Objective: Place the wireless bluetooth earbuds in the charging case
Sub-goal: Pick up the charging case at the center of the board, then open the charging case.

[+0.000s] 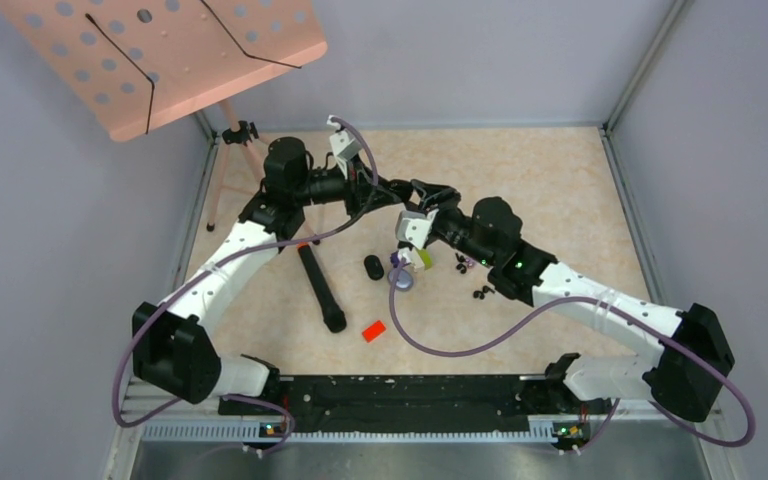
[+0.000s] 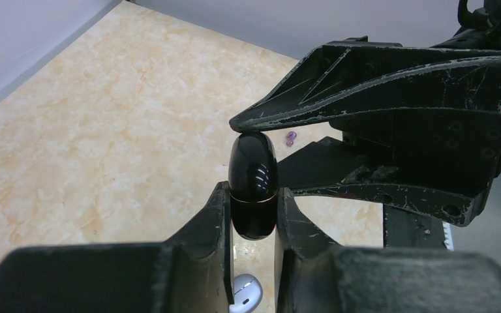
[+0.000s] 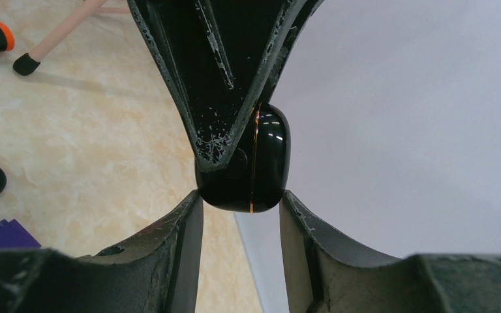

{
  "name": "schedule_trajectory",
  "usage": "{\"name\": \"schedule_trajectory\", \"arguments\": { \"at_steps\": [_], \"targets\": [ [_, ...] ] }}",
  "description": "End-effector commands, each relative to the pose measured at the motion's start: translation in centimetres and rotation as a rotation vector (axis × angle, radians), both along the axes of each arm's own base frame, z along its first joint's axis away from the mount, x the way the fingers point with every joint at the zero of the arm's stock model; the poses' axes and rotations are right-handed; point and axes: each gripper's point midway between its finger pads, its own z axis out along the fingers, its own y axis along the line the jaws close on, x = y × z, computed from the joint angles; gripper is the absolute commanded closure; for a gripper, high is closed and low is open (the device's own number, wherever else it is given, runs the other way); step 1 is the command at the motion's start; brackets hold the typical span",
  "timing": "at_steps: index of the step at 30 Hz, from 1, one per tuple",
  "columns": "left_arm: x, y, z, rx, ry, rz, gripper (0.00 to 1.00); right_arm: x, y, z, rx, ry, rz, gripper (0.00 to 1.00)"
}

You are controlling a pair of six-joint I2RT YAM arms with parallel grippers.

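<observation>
My left gripper (image 2: 253,193) is shut on a glossy black charging case (image 2: 253,182) with a gold seam and holds it above the table; the case is closed. My right gripper (image 3: 241,199) meets it tip to tip, with its jaws closed on the case too. The two grippers meet in the top view, left (image 1: 400,192) and right (image 1: 423,192). Tiny black earbuds (image 1: 482,292) and pale purple earbuds (image 1: 468,264) lie on the table under the right arm. Purple buds also show in the left wrist view (image 2: 291,137).
A second black case (image 1: 373,267) and a pale purple case (image 1: 403,279) lie near the middle; the purple one shows below my left fingers (image 2: 248,293). A long black tool (image 1: 321,290), a red block (image 1: 373,330) and the pink stand's legs (image 1: 222,160) are on the left.
</observation>
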Motion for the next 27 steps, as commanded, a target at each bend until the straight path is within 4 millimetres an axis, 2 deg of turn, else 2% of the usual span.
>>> {"name": "schedule_trajectory", "arguments": {
  "at_steps": [1,4,6,9,11,13,15,18,21,27],
  "targets": [
    [-0.4,-0.6,1.9,-0.027,-0.080,-0.068,0.99,-1.4,0.5,3.0,0.047,-0.064,0.064,0.72],
    [-0.6,-0.5,1.4,-0.018,-0.095,-0.070,1.00,-1.5,-0.3,0.7,-0.027,0.119,0.050,0.41],
    [-0.8,-0.2,0.8,-0.008,-0.112,-0.071,1.00,-2.3,-1.5,0.2,-0.041,0.267,0.061,0.35],
    [-1.1,0.1,0.0,0.011,-0.194,-0.078,1.00,-3.6,-2.9,0.8,-0.006,0.422,0.056,0.24],
    [-1.0,0.3,-0.4,0.014,-0.248,-0.072,1.00,-4.3,-3.3,2.5,0.034,0.527,0.081,0.22],
    [-1.2,0.2,-1.0,0.015,-0.294,-0.085,1.00,-4.2,-3.3,3.8,0.101,0.664,0.097,0.22],
    [-1.8,-0.1,-1.0,-0.007,-0.352,-0.124,1.00,-3.5,-3.6,4.4,0.173,0.842,0.122,0.25],
    [-1.8,-0.5,-0.3,-0.056,-0.389,-0.118,1.00,-3.8,-3.2,4.8,0.219,1.066,0.245,0.26],
    [-2.0,-0.8,0.3,-0.066,-0.399,-0.133,1.00,-4.8,-2.8,4.0,0.162,1.079,0.372,0.29],
    [-2.6,-1.2,0.3,-0.060,-0.431,-0.173,1.00,-3.5,-2.2,1.8,0.124,1.032,0.386,0.35]
  ]
}}
